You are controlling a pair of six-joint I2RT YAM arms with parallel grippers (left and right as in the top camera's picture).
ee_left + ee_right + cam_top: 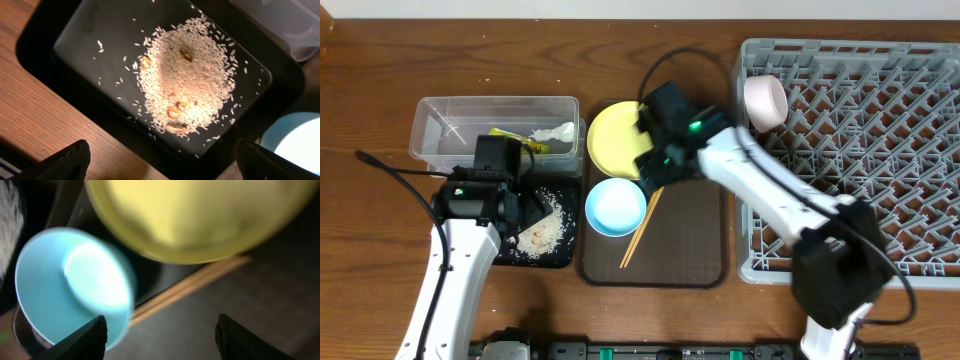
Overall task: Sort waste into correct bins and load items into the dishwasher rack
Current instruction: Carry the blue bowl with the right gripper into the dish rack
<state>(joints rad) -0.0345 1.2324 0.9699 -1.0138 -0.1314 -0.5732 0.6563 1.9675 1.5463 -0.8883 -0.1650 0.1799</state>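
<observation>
Rice scraps (185, 75) lie heaped in black tray (35, 42) beside blue bowl (295, 145).

The overhead view was evenly lit and sharp, the left wrist view was dim toward its corners with light pooled on the rice (185, 80), and the right wrist view was badly blurred, perhaps by motion, smearing the blue bowl (70, 285) and plate (200, 215).

A robot lab set up like a kitchen: two robot arms (770, 190) at a wooden worktop (370, 60), with a plate (610, 140), bowl (615, 205) and dish rack (880, 150).
</observation>
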